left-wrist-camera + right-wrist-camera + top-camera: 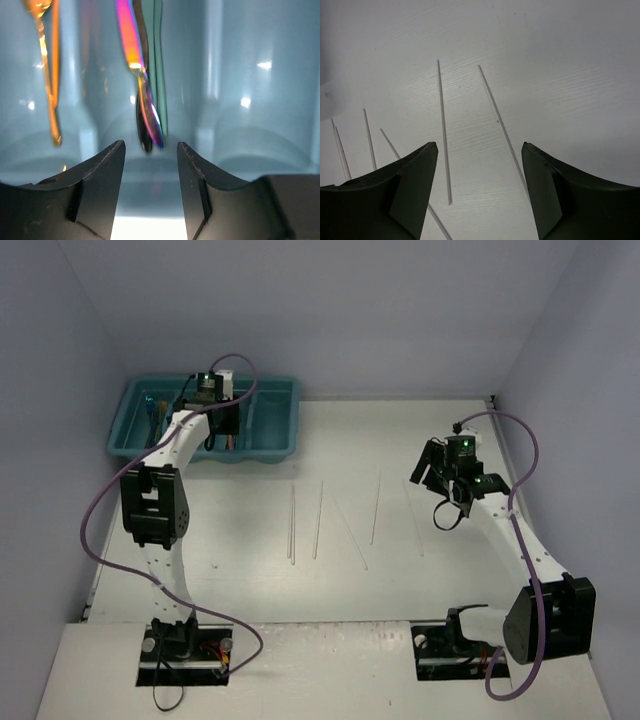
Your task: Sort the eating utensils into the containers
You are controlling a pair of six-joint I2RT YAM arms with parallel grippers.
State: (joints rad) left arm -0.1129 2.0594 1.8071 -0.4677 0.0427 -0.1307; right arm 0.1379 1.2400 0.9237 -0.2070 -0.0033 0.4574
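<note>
The teal tray (292, 412) stands at the back left. My left gripper (224, 432) hangs over its middle compartments and is open (150, 152), with nothing between its fingers. Just ahead of the fingertips, on the tray floor (260, 100), lie a purple iridescent utensil (130, 40), a black one (144, 131) and a teal one (160, 75). A gold utensil (48, 75) lies one compartment to the left. My right gripper (432, 478) hovers open (480, 150) above the table, over two pale sticks (443, 130) (503, 131).
Several thin pale sticks lie loose on the white table, among them one at the centre left (291, 525), one beside it (318, 520) and one further right (375, 508). Grey walls close in the left, back and right sides.
</note>
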